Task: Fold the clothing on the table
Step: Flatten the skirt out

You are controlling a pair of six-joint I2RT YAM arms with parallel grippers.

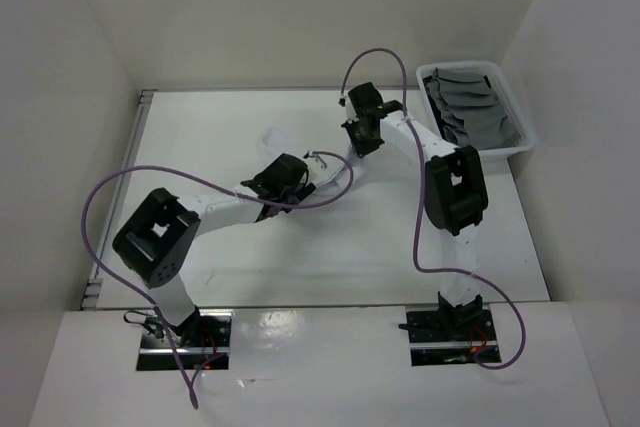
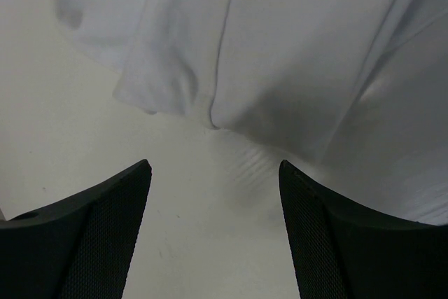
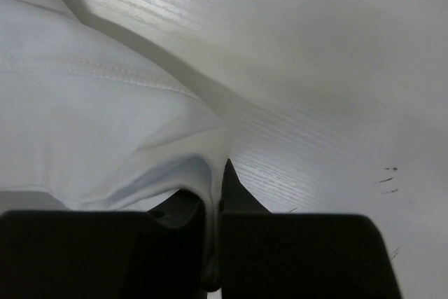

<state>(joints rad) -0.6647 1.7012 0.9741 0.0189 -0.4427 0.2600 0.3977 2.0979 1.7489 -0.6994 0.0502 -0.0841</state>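
Top external view: white garment point(image 1: 278, 139) lies mid-table between my two grippers, nearly lost against the white table point(image 1: 250, 277).

Right gripper point(image 3: 215, 173): jaws closed, pinching a hemmed edge of the garment.

Left gripper point(image 2: 213, 167): jaws wide apart, nothing between them. Bare table lies under them, and rumpled cloth sits just ahead in the upper half of the left wrist view.

Progress: early, by my reckoning. No flat fold shows, the cloth is bunched and creased, and all folding is left.

Orientation: the visible strip runs from upper left toward centre of the top view. True long axis I cannot tell.

Basket point(image 1: 520, 143) of grey clothes point(image 1: 470, 112) sits upper right.
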